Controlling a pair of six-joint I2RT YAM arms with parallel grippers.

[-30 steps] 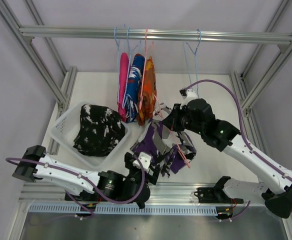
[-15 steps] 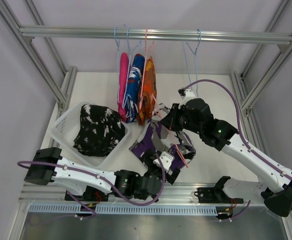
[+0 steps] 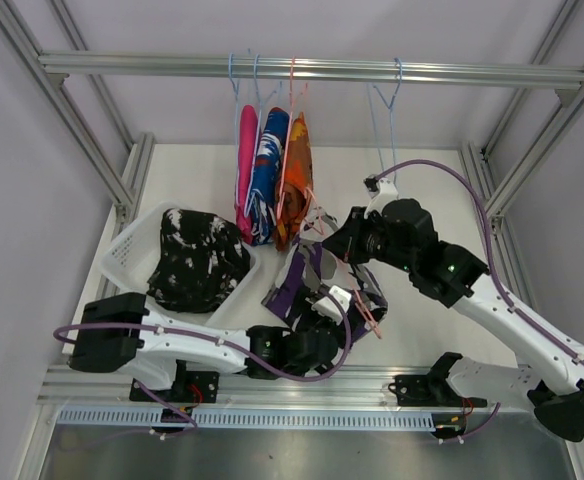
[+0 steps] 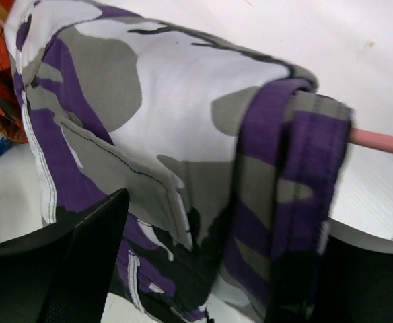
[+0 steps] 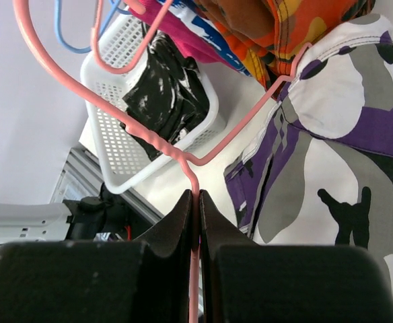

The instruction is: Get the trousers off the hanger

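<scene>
Right fingers [image 5: 198, 202] pinch shut on the pink hanger [image 5: 176, 157]. Purple-white trousers [image 3: 312, 280] droop from it mid-desk, toward the near edge. Left fingers [image 4: 223, 222] gape wide around their folded edge, perhaps brushing it. Bare desk [image 3: 412, 335] lies rightward; white basket [image 3: 127, 240] near the left edge.

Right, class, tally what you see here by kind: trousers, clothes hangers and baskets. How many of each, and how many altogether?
Trousers: 5
Hangers: 5
Baskets: 1
Total: 11
</scene>
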